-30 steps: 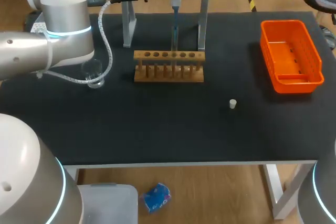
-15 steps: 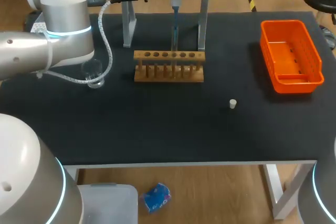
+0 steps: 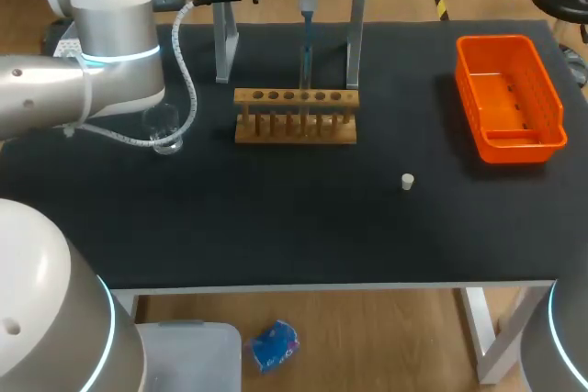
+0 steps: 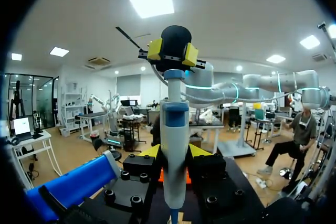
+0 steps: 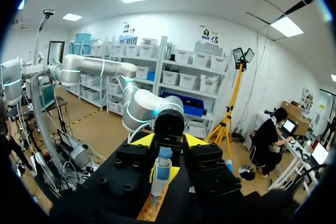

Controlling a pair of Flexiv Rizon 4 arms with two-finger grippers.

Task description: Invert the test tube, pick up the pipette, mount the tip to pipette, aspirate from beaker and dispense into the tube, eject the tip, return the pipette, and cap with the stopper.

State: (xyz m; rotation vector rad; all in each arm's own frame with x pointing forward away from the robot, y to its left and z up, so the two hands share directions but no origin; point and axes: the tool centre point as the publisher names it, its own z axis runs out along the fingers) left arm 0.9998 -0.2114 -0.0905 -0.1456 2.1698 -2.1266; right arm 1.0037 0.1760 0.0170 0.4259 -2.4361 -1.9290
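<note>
The left gripper (image 4: 173, 151) is at the far side of the counter (image 3: 276, 218), left of the middle. Its two yellow tips are closed on the pipette (image 4: 174, 114), one on each side of the white body. The pipette stands upright between the legs of the metal stand (image 3: 223, 43), and its thin lower end is down in the glass test tube in the wooden rack (image 3: 294, 126).

In the right wrist view the right gripper (image 5: 168, 140) looks toward the left arm. Its fingers are apart and hold nothing, and the pipette is ahead of them, not touched.

The glass beaker (image 3: 165, 130) stands left of the rack, near the left arm. The small white stopper (image 3: 407, 181) lies alone, nearer and to the right. The orange basket (image 3: 510, 140) is at the far right.
</note>
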